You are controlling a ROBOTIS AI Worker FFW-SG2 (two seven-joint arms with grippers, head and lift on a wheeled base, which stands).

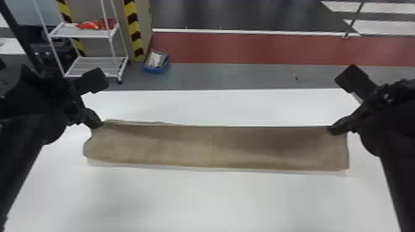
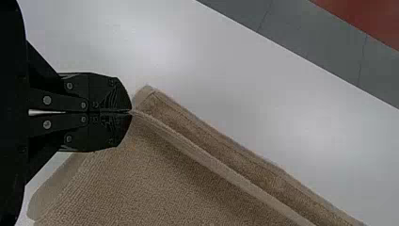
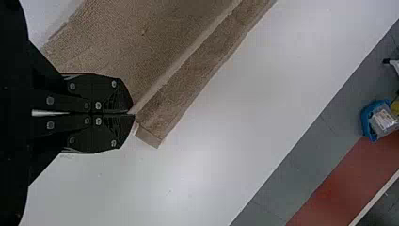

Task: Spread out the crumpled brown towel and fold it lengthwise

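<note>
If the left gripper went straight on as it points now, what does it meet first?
The brown towel, whose edge the left gripper is already pinching. Beyond that, probably the white table, though how far the fingertips sit above it is unclear.

Head view: high, forward and down, farthest
2 wrist views: close, down over brown towel (image 1: 216, 148)
Shared by 3: towel, table (image 1: 216, 197)

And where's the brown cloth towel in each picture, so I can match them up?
Head view: the brown cloth towel stretches across the middle, over the white table.
Left wrist view: one end, pinched by the flat black left fingers.
Right wrist view: its other end, pinched by the flat black right fingers.
Landmark in all: the red floor strip.
</note>
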